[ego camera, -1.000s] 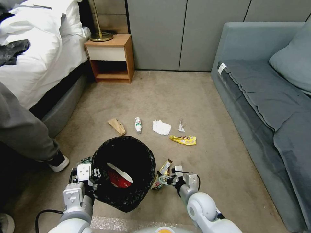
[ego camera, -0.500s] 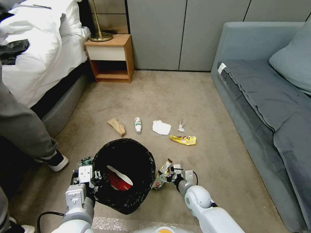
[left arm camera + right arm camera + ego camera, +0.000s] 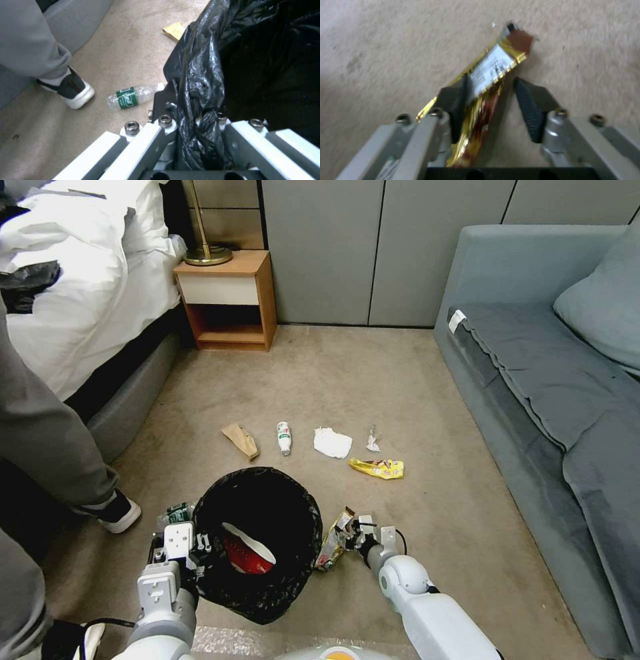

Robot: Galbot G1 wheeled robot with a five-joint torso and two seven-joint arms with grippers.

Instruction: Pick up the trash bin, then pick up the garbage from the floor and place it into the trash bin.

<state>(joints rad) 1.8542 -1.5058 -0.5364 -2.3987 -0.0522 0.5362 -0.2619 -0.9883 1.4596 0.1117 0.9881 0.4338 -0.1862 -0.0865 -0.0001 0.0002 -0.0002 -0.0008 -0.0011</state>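
Right gripper (image 3: 493, 110): we straddle the gold foil snack wrapper (image 3: 486, 75), jaws closing.
Left gripper (image 3: 196, 125): we clamp the black-lined round trash bin (image 3: 257, 540) at nine o'clock.
Risk: slick wrapper could slide aside.

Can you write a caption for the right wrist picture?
Right gripper, jaws closing, straddles a gold foil snack wrapper above the beige carpet.

Bin (image 3: 263, 553): before me, cup (image 3: 245, 551) in it.
Left of bin: bottle (image 3: 130, 97), shoe (image 3: 119, 511).
Right of bin: wrapper (image 3: 335, 540).
Beyond bin, left to right: cardboard (image 3: 241, 440), second bottle (image 3: 284, 437), tissue (image 3: 332, 443).
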